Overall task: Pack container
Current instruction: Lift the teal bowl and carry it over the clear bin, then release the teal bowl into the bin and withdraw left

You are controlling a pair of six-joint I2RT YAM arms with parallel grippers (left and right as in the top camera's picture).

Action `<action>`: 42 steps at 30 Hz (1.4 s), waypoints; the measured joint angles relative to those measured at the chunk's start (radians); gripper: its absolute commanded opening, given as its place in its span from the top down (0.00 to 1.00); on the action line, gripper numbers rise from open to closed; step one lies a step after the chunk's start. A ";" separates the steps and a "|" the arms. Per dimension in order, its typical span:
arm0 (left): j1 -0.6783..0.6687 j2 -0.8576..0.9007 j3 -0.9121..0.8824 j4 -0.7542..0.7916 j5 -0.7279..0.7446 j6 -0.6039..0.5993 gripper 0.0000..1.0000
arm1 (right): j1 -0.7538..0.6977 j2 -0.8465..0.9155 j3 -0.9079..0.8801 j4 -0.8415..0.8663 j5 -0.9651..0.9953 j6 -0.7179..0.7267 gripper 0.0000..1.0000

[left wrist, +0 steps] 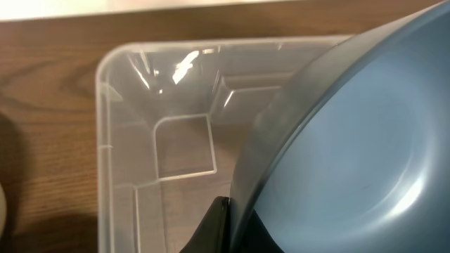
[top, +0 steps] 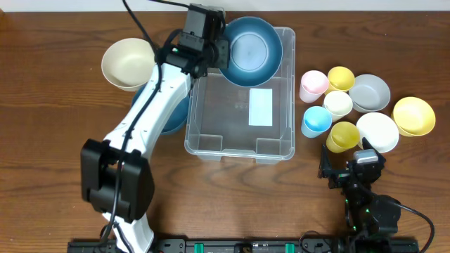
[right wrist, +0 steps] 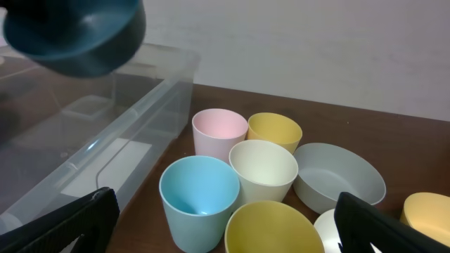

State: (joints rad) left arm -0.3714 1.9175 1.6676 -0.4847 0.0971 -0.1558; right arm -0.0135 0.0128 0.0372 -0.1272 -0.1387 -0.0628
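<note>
The left hand grips a blue bowl by its rim above the far end of the container. The right hand stands wide, near the cups.

Container label: nothing legible.

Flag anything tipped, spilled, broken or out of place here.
Nothing spilled or broken. Only the blue bowl is off level: the left gripper holds it by the rim, tilted, above the far end of the container.
</note>
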 measured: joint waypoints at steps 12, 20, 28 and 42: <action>0.000 0.140 0.000 0.056 -0.019 0.000 0.94 | 0.000 0.000 0.000 0.000 0.000 0.000 0.01; -0.004 0.156 0.000 0.056 -0.023 0.004 0.79 | 0.000 0.000 0.000 0.000 0.000 0.000 0.01; -0.006 0.156 0.000 0.055 -0.023 0.000 0.68 | 0.000 0.000 0.000 0.000 0.000 0.000 0.01; -0.004 -0.020 0.000 -0.077 -0.057 0.000 0.68 | 0.000 0.000 0.000 0.000 0.000 0.000 0.01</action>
State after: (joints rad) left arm -0.3756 1.8977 1.6676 -0.5617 0.0402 -0.1558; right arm -0.0135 0.0128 0.0372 -0.1268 -0.1387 -0.0628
